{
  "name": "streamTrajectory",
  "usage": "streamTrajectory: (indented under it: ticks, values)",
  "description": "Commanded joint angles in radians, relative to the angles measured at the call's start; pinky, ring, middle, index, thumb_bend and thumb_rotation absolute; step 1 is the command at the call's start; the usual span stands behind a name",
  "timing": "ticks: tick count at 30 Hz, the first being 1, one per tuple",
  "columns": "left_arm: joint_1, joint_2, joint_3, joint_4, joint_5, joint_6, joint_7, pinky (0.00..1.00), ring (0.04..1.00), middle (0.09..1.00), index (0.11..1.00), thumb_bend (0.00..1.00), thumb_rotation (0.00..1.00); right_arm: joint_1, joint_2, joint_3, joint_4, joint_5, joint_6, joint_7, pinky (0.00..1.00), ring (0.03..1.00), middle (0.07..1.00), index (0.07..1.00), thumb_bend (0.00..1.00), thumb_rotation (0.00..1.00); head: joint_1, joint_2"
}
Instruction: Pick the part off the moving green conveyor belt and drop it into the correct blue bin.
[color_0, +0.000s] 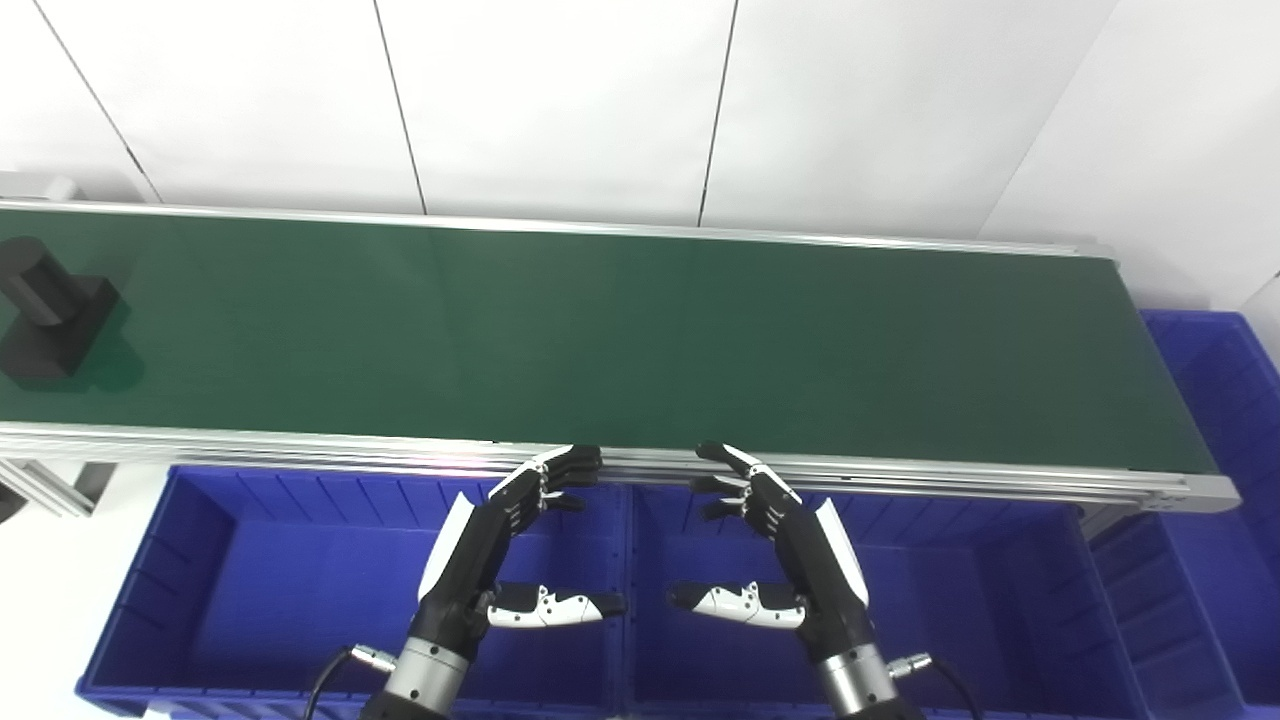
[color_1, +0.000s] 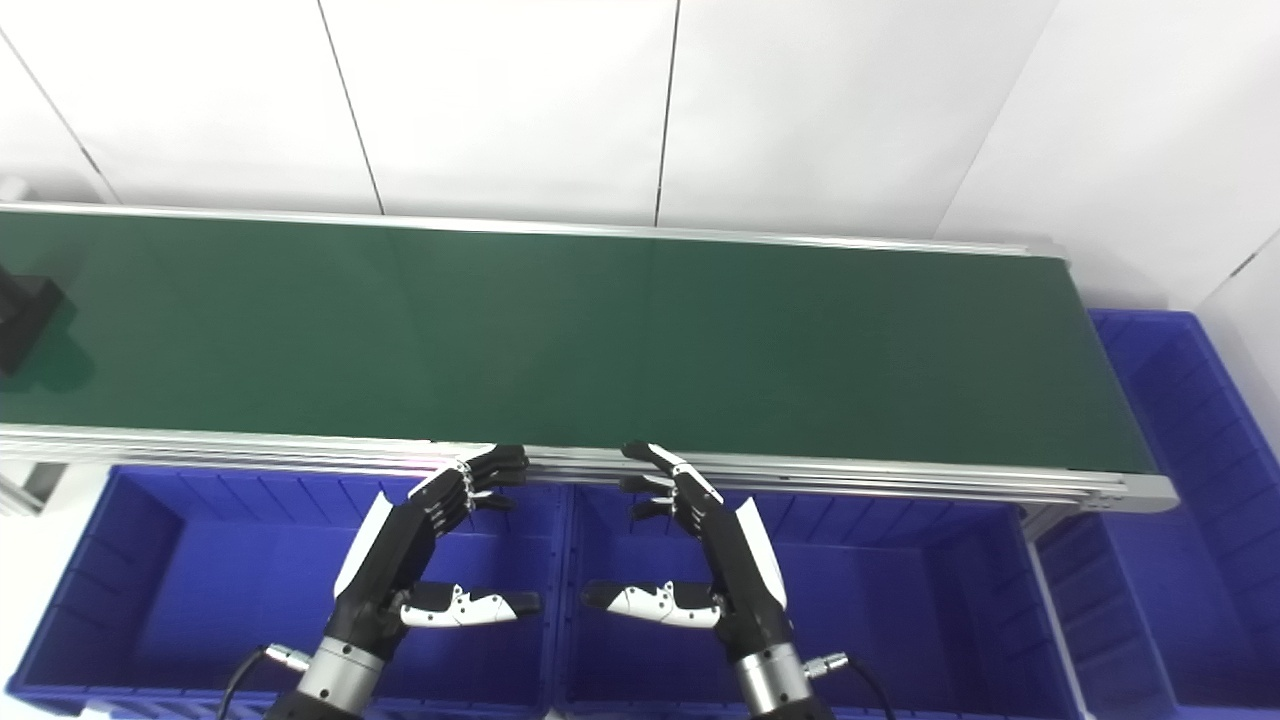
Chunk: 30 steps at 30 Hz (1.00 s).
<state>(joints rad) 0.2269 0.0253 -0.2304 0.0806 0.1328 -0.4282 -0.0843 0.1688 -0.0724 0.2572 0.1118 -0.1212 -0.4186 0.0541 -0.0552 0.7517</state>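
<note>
Task at its opening stage. The part (color_0: 45, 315), a dark block with a cylindrical stub on top, rides at the far left end of the green conveyor belt (color_0: 640, 340), well apart from both of your hands; in the right eye view it is cut off by the picture's left edge. Your left hand (color_0: 510, 545) and right hand (color_0: 775, 540) hover side by side near the belt's near rail, above the blue bins, palms facing each other, fingers spread and thumbs extended; each is released and grasps nothing. Below them lie the left bin (color_0: 210, 560) and the middle bin (color_0: 980, 590), both seemingly without contents, and a third bin (color_0: 1225, 400) sits past the belt's right end. Nothing is done yet: the pick, the carry and the drop all remain. Judging by its position, you must wait for the part to come within reach; which bin is correct cannot be told from these views.
</note>
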Motion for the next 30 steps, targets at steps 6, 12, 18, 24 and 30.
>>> streamTrajectory:
  ticks: [6,12,18,24,30]
  values:
    - [-0.016,-0.003,-0.002,-0.02,0.002,-0.036,0.005,0.69,0.773,0.801,0.793,0.75,0.05,-0.009,0.004,-0.002,-0.006,0.014,-0.051,-0.004,0.64,0.754,0.875,0.816,0.81,0.28,0.003,-0.001]
    - [-0.016,-0.002,-0.003,-0.018,0.004,-0.038,0.006,0.69,0.774,0.803,0.796,0.75,0.06,-0.007,0.004,-0.001,-0.006,0.013,-0.051,-0.002,0.64,0.757,0.878,0.815,0.8,0.26,0.002,-0.001]
    - [-0.017,-0.002,-0.001,-0.015,-0.007,-0.037,0.003,0.69,0.774,0.802,0.793,0.75,0.05,-0.008,0.006,0.0,-0.006,0.009,-0.051,-0.006,0.64,0.752,0.875,0.817,0.8,0.26,-0.009,-0.001]
    - [-0.018,0.011,0.003,-0.028,-0.024,-0.035,-0.009,0.68,0.768,0.803,0.79,0.73,0.01,-0.011,0.02,0.006,0.001,-0.014,-0.051,-0.024,0.63,0.741,0.865,0.816,0.81,0.27,-0.067,0.001]
    - [-0.015,0.018,0.004,-0.044,-0.043,-0.032,-0.023,0.67,0.761,0.802,0.788,0.73,0.0,-0.015,0.021,0.02,0.005,-0.027,-0.051,-0.04,0.63,0.737,0.868,0.816,0.8,0.26,-0.08,0.001]
